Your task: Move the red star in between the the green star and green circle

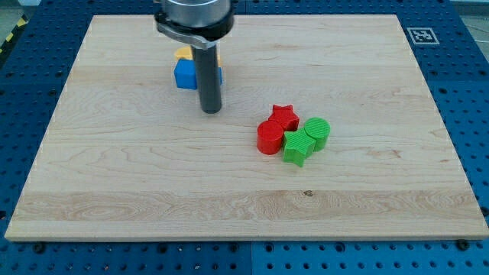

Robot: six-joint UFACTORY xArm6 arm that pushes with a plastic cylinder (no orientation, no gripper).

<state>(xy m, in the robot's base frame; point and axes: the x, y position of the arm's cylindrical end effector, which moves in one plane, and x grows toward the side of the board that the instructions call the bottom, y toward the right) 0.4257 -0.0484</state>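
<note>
Toward the board's [114, 191] top edge, left of centre, a blue block [185, 74] and a yellow block [183, 53] sit partly hidden behind my rod. My tip [211, 110] rests just below them, touching no block and well apart from the cluster right of centre. There the red cylinder [269, 138] touches the red star [284, 116], which sits above the green star [296, 147] and left of the green circle [317, 131]. These greens touch, so I judge the star needs wedging between.

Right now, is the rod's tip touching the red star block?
Apart. The camera view shows my tip resting on bare wood toward the view's left of the red star block, with a plain strip of board between them.
</note>
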